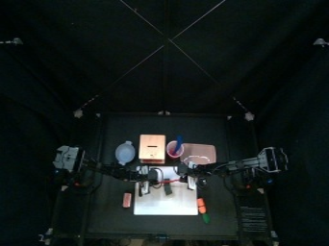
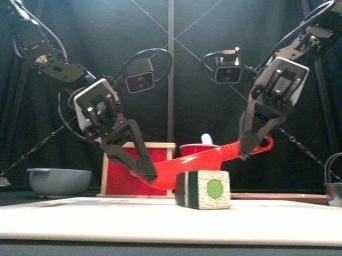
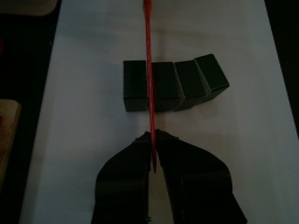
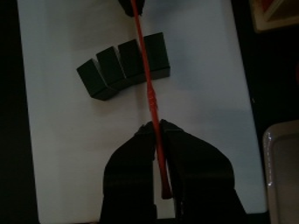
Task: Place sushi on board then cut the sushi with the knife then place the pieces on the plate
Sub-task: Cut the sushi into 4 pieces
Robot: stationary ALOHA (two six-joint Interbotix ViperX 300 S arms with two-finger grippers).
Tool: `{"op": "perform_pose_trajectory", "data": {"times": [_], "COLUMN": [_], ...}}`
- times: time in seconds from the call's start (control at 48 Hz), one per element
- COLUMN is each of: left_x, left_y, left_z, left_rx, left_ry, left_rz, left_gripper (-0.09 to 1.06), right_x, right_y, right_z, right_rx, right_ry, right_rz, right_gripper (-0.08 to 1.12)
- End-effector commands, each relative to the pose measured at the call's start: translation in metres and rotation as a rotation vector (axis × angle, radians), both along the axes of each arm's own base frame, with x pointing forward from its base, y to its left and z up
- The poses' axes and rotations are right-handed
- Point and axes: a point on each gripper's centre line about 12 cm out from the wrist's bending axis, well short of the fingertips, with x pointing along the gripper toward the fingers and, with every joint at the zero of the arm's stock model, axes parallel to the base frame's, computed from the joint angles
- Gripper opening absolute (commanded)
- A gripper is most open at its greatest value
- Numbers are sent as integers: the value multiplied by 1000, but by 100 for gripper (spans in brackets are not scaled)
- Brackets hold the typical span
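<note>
The dark green sushi roll [image 2: 205, 188] lies on the white cutting board [image 2: 80, 215], its green-centred end facing the front. In the wrist views it shows as several blocks side by side [image 3: 176, 83] [image 4: 117, 68]. A red toy knife [image 2: 201, 160] runs down into it between an end block and the next. My left gripper [image 2: 144, 165] [image 3: 152, 138] is shut on one end of the knife [image 3: 149, 52]. At the other end my right gripper [image 2: 247, 145] [image 4: 155, 131] is shut on the knife [image 4: 145, 61].
Behind the board stand the wooden box with a red drawer front [image 2: 127, 175], the blue-grey bowl [image 2: 60, 181] at the left, the red cup [image 2: 201, 150] and the pink tray [image 1: 202, 151]. A small orange toy [image 1: 126, 200] and a red-green toy [image 1: 202, 205] lie at the board's [image 1: 161, 213] sides.
</note>
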Motion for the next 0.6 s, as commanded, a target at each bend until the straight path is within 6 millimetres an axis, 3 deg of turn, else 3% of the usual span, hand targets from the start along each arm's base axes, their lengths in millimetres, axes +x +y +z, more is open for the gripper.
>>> {"op": "perform_pose_trajectory", "data": {"times": [0.021, 0.604], "left_x": [12, 13], "left_y": [7, 16], "left_z": [15, 2], "left_rx": [13, 34], "left_ry": [-57, -23], "left_rz": [4, 7], "left_gripper": [51, 51], "right_x": [-2, 3], "right_y": [-5, -2], "right_z": [2, -22], "right_rx": [18, 36], "right_ry": [-9, 61], "right_rz": [-34, -43], "right_gripper": [35, 35]}}
